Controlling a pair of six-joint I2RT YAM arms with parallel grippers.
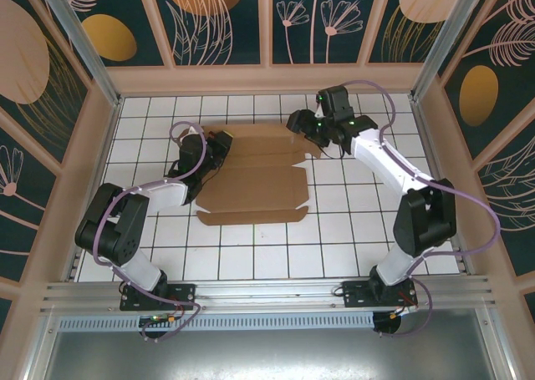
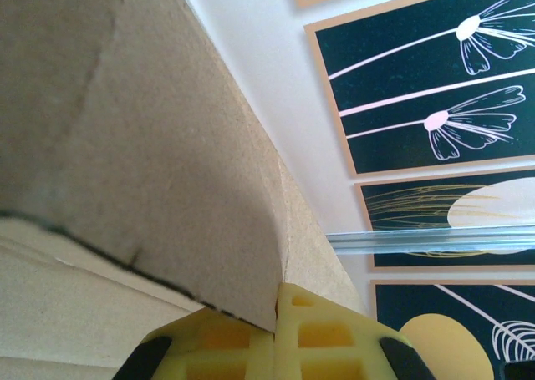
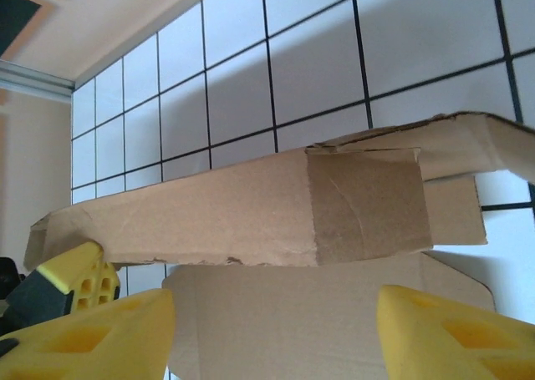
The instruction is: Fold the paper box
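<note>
White tiled table (image 1: 351,238) with dark grid lines, boxed in by teal walls (image 1: 226,21) with peachy flower prints. The box (image 1: 255,179) lies mostly flat mid-table, slightly toward the far side. The left gripper (image 1: 216,149) is at its left edge, jaws pressed together, pinching the cardboard I think. The right gripper (image 1: 305,129) is at the far right corner, jaws spread.

Top view is bright and evenly lit from above — only soft shadows on the white tiles (image 1: 334,246). Both wrist views go soft up close — the paper box (image 2: 125,146) looks fuzzy and the yellow fingers (image 3: 435,330) are blurred.
</note>
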